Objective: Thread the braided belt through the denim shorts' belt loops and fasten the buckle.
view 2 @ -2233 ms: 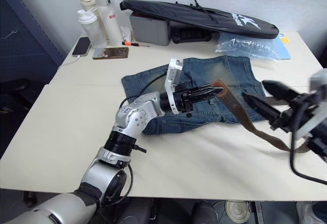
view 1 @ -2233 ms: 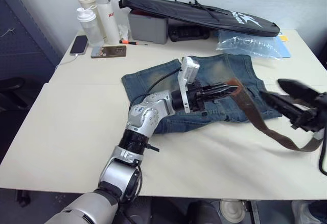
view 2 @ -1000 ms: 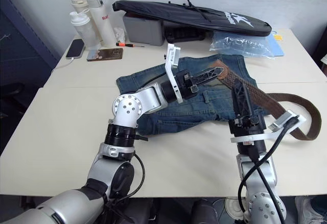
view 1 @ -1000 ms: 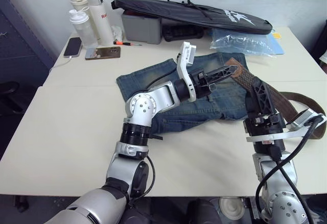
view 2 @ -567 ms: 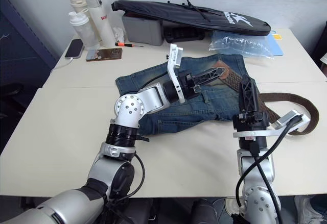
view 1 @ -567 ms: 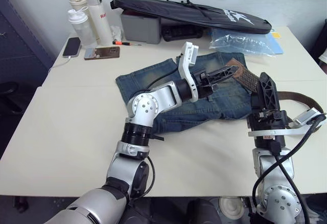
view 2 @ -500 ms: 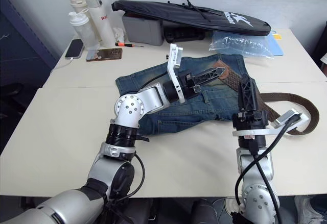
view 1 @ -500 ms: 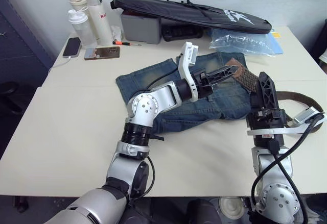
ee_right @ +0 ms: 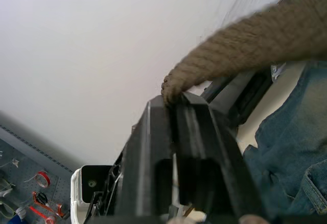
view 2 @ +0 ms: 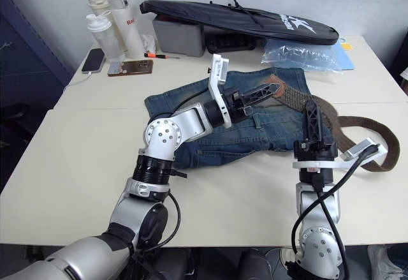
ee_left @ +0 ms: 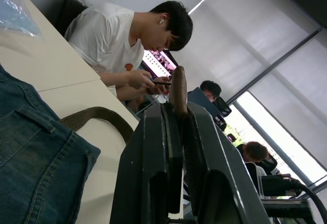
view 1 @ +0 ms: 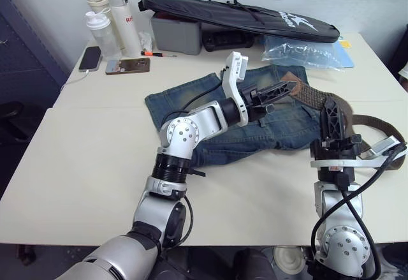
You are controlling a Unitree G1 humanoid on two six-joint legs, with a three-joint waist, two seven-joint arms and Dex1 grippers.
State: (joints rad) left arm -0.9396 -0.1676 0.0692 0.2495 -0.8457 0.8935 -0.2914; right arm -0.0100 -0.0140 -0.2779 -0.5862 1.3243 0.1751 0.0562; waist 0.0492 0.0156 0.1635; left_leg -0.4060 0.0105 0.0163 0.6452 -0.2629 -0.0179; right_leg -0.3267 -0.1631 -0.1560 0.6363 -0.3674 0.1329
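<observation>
The denim shorts (view 1: 191,104) lie flat in the middle of the table. My left gripper (view 1: 291,88) hovers over their far right corner, shut on the braided belt's reddish leather tip (ee_left: 178,87). From there the braided belt (view 1: 312,97) runs across to my right gripper (view 1: 331,104), which points upward and is shut on the braid (ee_right: 219,60). Beyond it the strap (view 1: 382,127) loops on the table to the right. A belt loop (ee_left: 37,118) shows on the denim below the left fingers. The buckle is hidden.
A long black bag (view 1: 242,18), a grey box (view 1: 175,34) and a plastic pouch (view 1: 306,53) line the far edge. Bottles (view 1: 108,18) and two phones (view 1: 89,57) stand at the far left. A seated person (ee_left: 122,45) is beyond the table's right side.
My right gripper, open beside the belt before, has closed on the braided part and shifted slightly left. The left gripper has kept its hold on the tip.
</observation>
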